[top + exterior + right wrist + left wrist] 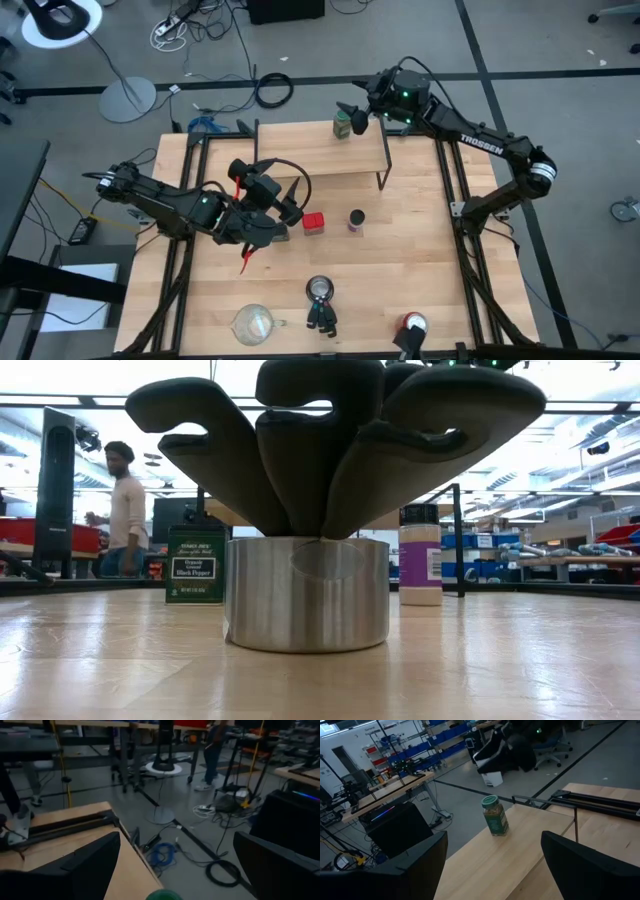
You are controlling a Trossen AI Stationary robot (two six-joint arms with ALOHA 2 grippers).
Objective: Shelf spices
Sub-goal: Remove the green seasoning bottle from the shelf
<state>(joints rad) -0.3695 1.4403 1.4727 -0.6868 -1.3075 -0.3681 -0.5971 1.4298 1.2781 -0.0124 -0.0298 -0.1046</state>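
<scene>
Left end effector (290, 205) spread wide, empty, just beside the red square tin (314, 223) at mid-table. Right end effector (352, 112) likewise open, holding nothing, hovering right by the green-lidded jar (342, 123) standing on the shelf (300, 150) along the far edge. Purple-labelled jar (356, 220) upright beside the tin. Probably light, rigid, smooth-sided; best pinched across its curved sides. Olive tin (195, 565) behind a steel holder (306, 592); glass cup (254, 323) and red-topped can (414, 324) along the near edge, well apart.

In the low view a metal cup (306, 593) blocks much of the bench behind it. The green-lidded jar (163, 895) is cut off at the right wrist view's bottom edge.
</scene>
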